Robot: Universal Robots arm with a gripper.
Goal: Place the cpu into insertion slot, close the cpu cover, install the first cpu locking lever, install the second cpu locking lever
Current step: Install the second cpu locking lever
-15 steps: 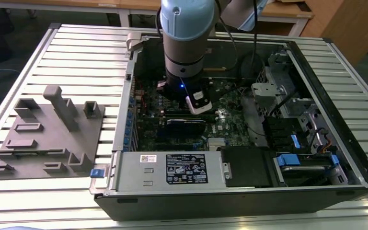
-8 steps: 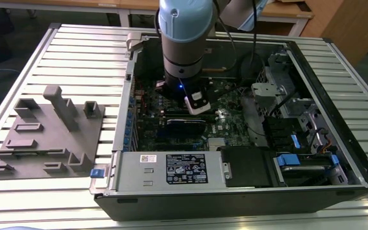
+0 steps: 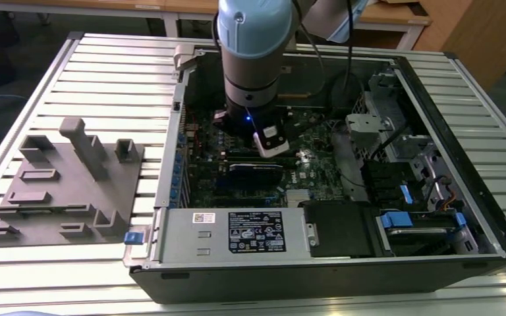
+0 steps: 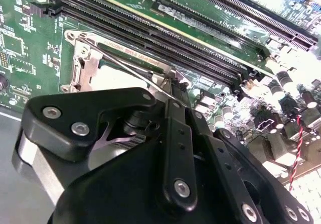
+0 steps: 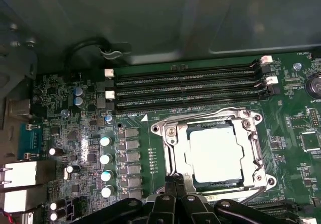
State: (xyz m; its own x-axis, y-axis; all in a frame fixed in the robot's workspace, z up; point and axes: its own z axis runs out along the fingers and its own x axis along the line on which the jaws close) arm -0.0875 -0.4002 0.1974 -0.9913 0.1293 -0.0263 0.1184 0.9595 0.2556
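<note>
Slatted metal workbench [image 3: 103, 72] carried an open black computer case [image 3: 323, 276] lying on its side, with a grey plastic fixture block [image 3: 68, 191] on the bench off to the exterior view's left. In that exterior view the grey-blue robot arm [image 3: 251, 59] reached straight down into the case over the green motherboard [image 3: 310, 168]; its lower end hid the socket area, and the silver power supply [image 3: 235, 234] sat along the near case edge. In the second wrist view the black gripper [image 4: 173, 91] filled the foreground, fingers pinched together at their tips right at the edge of the cpu cover [image 4: 83, 66], touching or nearly touching a thin locking lever [image 4: 120, 66] that ran diagonally across the frame; whether it actually clamped the wire could not be told. Long black memory slots [image 4: 165, 33] ran just beside the socket. In the first wrist view the cpu [image 5: 216, 153] lay seated flat in the insertion slot [image 5: 188, 171], with the silver cpu cover [image 5: 253, 143] closed down around it, framing the chip's pale top. The finger tips [image 5: 176, 184] met at the cover's edge, by the lever wire.
</note>
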